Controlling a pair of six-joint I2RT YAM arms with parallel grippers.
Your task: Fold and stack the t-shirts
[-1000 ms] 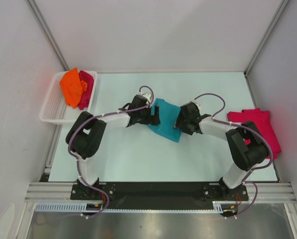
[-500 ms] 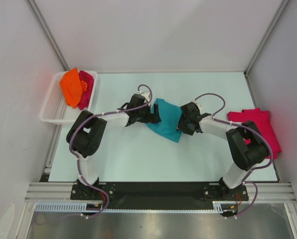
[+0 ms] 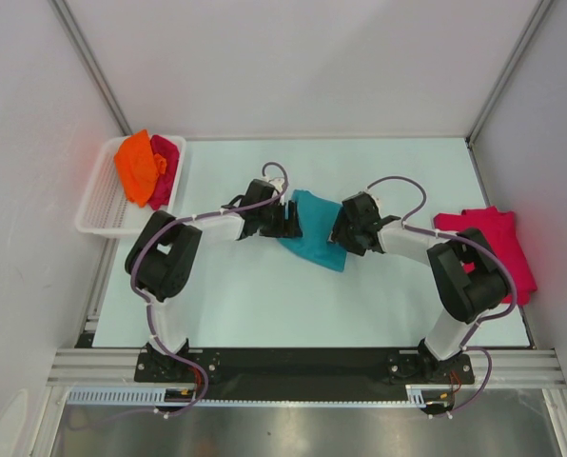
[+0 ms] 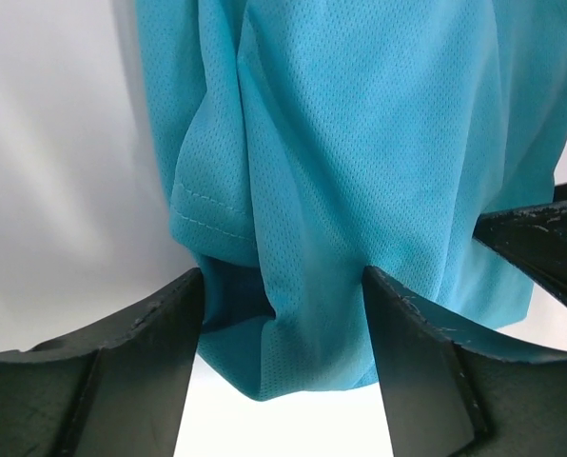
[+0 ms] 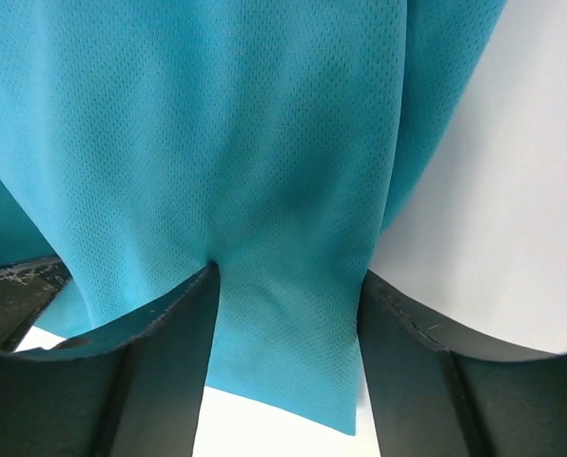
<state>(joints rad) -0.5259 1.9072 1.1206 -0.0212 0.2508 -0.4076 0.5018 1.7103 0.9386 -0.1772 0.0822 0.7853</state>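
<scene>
From above, the teal t-shirt (image 3: 314, 240) sits bunched between the left gripper (image 3: 285, 219) and the right gripper (image 3: 345, 228), touching both. Left wrist: a gathered fold fills the gap between the fingers (image 4: 141, 371), and the jaws are still closing on it. Right wrist: the fingers (image 5: 160, 371) stand open with flat cloth between them, its edge reaching behind the tips.

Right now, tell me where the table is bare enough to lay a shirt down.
Far strip behind the teal t-shirt; near strip in front of it. Crowded: centre, where left tool and right tool stand open at it; right edge, crimson t-shirt; far left, basket.
</scene>
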